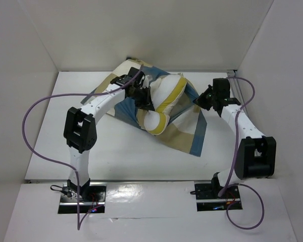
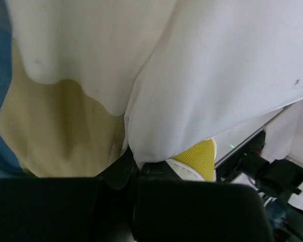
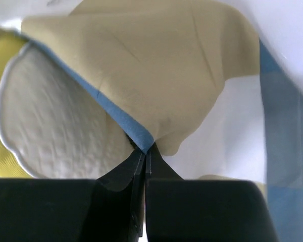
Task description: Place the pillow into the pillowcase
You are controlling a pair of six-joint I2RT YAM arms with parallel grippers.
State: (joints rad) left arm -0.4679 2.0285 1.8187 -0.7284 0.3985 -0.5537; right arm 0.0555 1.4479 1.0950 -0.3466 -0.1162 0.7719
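Clamped on the blue hem of the pillowcase (image 3: 166,60) at the right gripper (image 3: 144,154), jaws pressed together on the cloth. At the left gripper (image 2: 132,169), pinched shut on a fold of pale fabric, probably the pillowcase too. Between the 2, toward the far middle of the table (image 1: 121,151), the pillow (image 1: 164,93), humped, partly covered, yellow band showing.

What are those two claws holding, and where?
Both pinch the pillowcase: the right claw on its blue hem beside the pillow, the left claw on a fold of cream cloth.
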